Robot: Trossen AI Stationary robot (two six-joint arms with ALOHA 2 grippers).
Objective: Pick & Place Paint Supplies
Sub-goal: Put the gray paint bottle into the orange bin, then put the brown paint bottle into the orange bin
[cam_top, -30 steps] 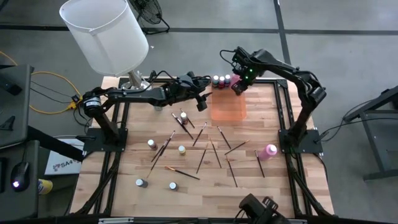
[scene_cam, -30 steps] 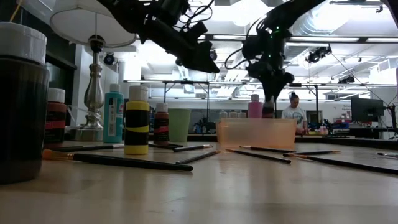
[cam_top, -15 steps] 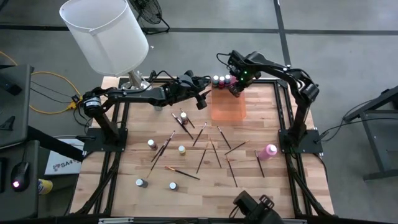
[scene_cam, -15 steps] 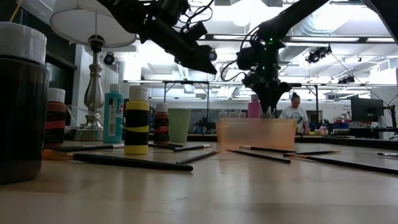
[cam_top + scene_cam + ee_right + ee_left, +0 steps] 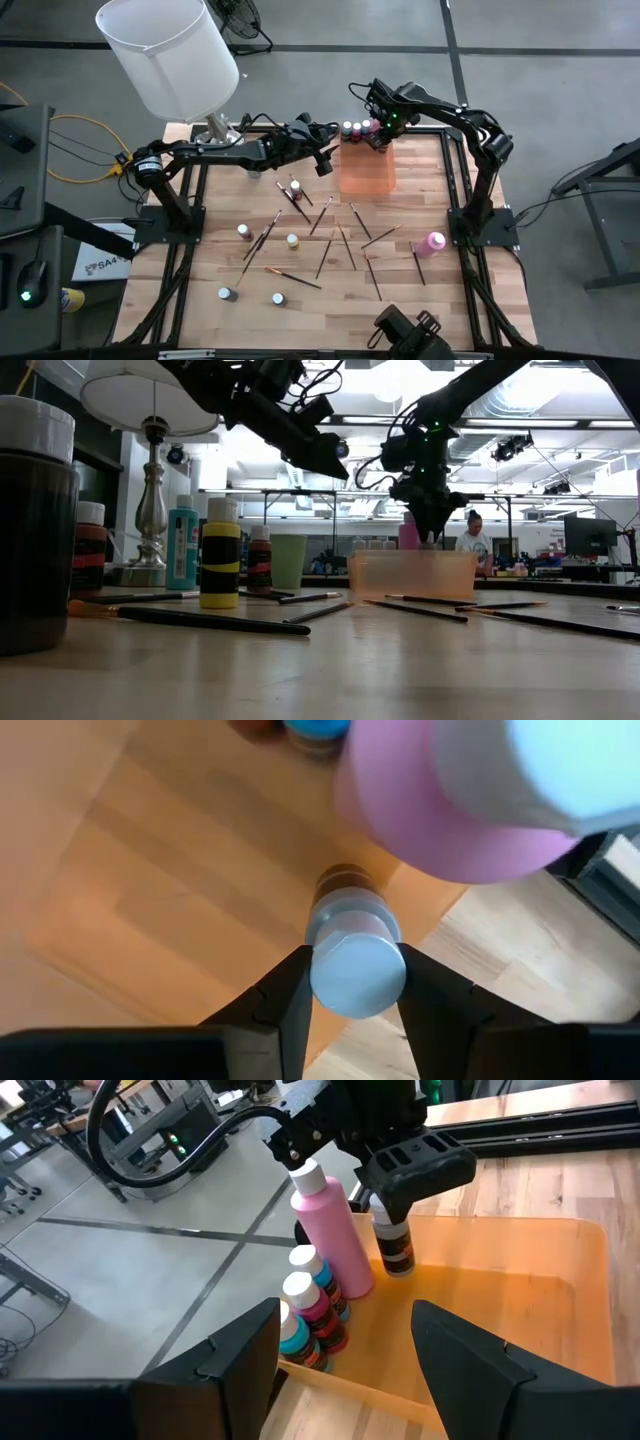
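Dark bottle cut by low view's edge, tall pink bottle blurred, cropped

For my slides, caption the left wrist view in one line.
Right hand lowers a brown bottle into the orange bin beside a tall pink bottle.

Grey concrete floor with dark seam lines around the light wood-plank desk. Large white lampshade on a silver base at the desk's far left corner. Yellow cables on the floor to the left. Black fan base beyond. Behind: bright ceiling lights, exposed ductwork, workbenches, a monitor, a seated person.
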